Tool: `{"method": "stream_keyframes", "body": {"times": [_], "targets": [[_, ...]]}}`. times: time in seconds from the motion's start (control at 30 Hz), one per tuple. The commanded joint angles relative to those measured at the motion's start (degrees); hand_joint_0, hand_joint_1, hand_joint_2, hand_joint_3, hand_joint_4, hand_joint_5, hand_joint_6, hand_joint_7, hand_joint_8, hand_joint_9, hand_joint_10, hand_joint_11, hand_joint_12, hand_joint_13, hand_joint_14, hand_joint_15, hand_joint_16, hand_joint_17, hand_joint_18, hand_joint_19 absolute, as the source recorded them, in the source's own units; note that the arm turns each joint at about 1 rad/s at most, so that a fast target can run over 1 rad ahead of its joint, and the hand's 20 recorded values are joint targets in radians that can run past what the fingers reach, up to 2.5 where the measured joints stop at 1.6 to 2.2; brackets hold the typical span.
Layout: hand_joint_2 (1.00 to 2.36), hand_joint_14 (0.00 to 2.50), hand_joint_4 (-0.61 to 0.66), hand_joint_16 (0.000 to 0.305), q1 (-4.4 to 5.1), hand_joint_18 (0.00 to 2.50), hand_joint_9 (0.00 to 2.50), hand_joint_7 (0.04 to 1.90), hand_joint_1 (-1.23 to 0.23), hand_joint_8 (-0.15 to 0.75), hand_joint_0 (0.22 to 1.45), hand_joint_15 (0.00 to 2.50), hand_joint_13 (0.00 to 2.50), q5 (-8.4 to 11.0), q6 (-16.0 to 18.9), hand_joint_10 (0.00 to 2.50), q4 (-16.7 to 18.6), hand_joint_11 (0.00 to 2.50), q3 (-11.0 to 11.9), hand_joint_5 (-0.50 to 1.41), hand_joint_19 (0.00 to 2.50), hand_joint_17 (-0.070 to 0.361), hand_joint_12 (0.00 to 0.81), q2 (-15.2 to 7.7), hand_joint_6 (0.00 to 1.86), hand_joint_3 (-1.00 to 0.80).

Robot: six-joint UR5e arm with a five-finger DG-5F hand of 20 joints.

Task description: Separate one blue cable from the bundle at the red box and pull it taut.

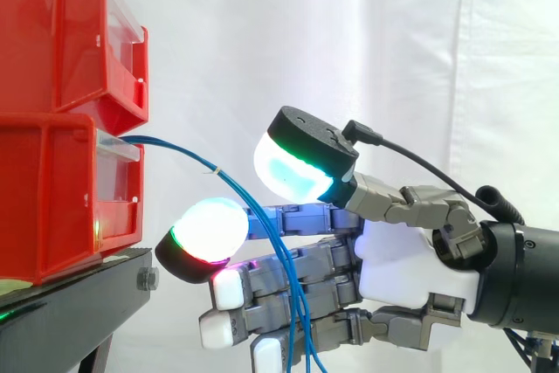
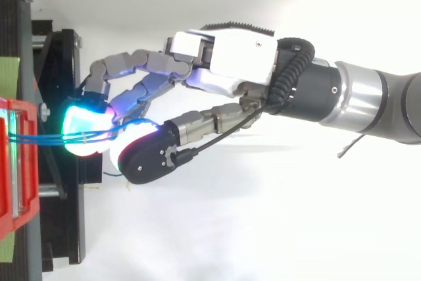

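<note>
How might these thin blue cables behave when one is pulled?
Probably floppy: the blue cables droop in a curve from the red bin. Likely light, being thin. One may drag its neighbours, since they run bunched.

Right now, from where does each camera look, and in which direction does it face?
Side view: beside the work, level, facing across the red bins and blue cables; the hand enters from the right.
Top view: above, looking down on the black stand; hand and arm enter from the right.
Both show the hand, bins and cables.

Arm [image 2: 368,100] level from right, hand [image 1: 410,255] sideways, fingers [image 1: 327,259] loosely extended, thumb [image 1: 301,159] raised apart
</note>
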Motion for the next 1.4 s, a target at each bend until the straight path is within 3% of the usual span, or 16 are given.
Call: {"method": "stream_keyframes", "body": {"times": [0.0,0.33,1.37], "targets": [[1.01,0.02,0.22,0.062,-0.06,0.74,0.75,1.13,-0.61,0.305,0.62,0.52,0.79,0.12,0.5,0.02,0.0,0.75,0.1,-0.18,0.65,0.141,0.380,0.0,0.50,-0.34],[1.01,0.02,0.22,0.062,-0.15,0.74,0.75,1.12,-0.61,0.305,0.62,0.53,0.80,-0.06,0.8,0.02,-0.2,0.77,1.5,-0.18,0.66,0.140,0.381,0.0,0.51,-0.33],[1.02,0.02,0.18,0.063,-0.15,0.79,0.81,1.04,-0.61,0.312,0.63,0.56,0.86,-0.06,0.8,0.02,-0.3,0.80,1.4,-0.18,0.69,0.142,0.385,0.0,0.57,-0.27]]}}
